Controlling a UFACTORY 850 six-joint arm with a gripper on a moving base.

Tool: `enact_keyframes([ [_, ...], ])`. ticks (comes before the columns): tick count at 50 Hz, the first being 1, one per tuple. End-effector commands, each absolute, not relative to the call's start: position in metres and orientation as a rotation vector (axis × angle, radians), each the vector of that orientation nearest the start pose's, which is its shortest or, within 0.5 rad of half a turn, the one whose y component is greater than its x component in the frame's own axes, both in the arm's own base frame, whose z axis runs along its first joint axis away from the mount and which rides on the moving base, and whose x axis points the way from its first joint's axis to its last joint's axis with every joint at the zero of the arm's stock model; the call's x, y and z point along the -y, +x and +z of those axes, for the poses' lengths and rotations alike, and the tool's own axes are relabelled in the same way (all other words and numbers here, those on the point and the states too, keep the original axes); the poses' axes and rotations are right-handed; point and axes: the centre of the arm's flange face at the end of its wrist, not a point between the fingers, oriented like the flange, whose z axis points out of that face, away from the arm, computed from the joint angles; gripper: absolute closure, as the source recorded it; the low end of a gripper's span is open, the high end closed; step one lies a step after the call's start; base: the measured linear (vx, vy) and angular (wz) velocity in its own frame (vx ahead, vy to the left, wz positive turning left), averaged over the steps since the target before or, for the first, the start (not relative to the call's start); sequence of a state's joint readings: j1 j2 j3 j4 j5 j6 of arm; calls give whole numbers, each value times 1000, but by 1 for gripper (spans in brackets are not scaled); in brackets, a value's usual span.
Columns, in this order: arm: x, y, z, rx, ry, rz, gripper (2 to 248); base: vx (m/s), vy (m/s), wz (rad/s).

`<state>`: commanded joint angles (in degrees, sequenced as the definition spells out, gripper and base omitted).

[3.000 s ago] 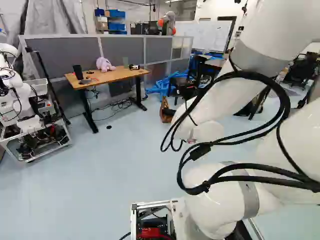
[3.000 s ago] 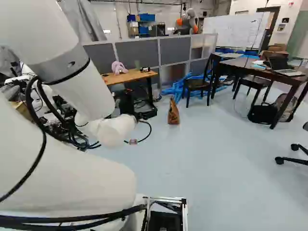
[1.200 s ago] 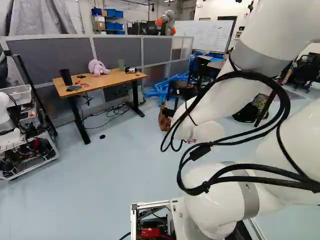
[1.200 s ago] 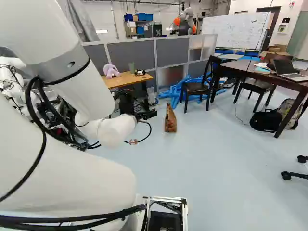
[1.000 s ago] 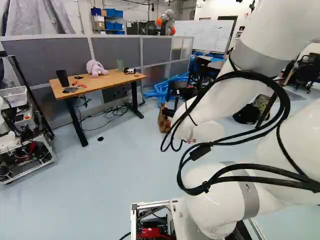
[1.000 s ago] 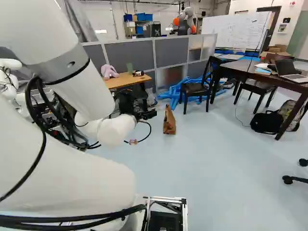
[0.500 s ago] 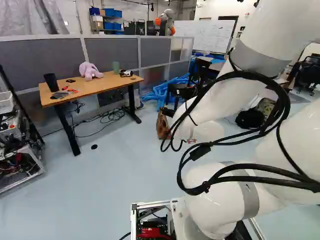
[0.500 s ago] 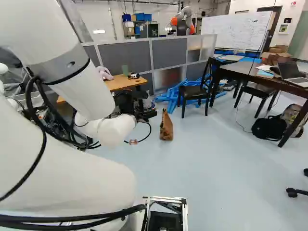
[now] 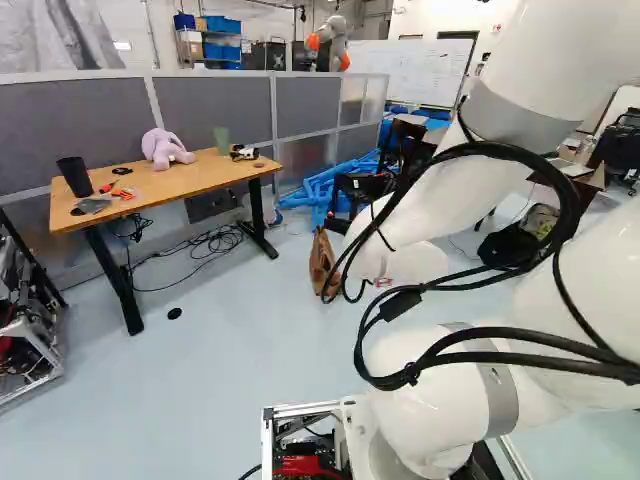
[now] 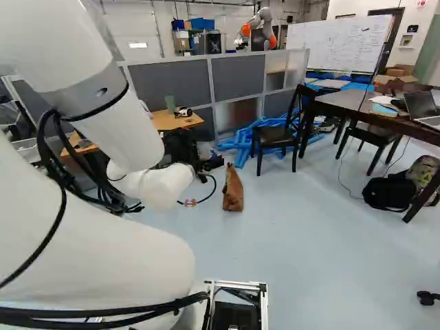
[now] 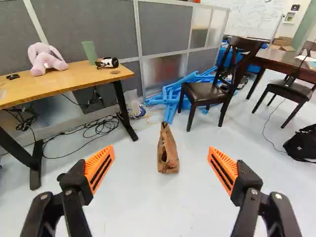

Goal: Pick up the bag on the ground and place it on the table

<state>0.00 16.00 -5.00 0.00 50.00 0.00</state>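
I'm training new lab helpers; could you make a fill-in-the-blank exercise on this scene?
The brown bag stands on the ____.
The gripper, its fingers far apart, is ____.
Of the bag and the plush toy, only the ____ is on the wooden table.
The pile of frames behind the bag is coloured ____.

Missing words: floor; open; plush toy; blue.

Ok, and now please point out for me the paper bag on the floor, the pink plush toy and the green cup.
Paper bag [image 11: 168, 154]: wrist view, front of its body.
Pink plush toy [image 9: 163, 148]: left base view, middle of its body.
Green cup [image 11: 90, 52]: wrist view, its side.
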Motion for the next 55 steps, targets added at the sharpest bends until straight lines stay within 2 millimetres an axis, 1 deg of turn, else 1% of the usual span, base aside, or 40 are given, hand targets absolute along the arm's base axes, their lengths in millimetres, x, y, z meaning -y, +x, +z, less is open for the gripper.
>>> enact_keyframes([
  [36, 0, 270, 366, 0, -2558, -1824, 3, 250, 0, -22],
  [46, 0, 270, 366, 0, -2558, -1824, 3, 183, 1, -19],
  [55, 0, 270, 366, 0, -2558, -1824, 3, 100, 0, -12],
])
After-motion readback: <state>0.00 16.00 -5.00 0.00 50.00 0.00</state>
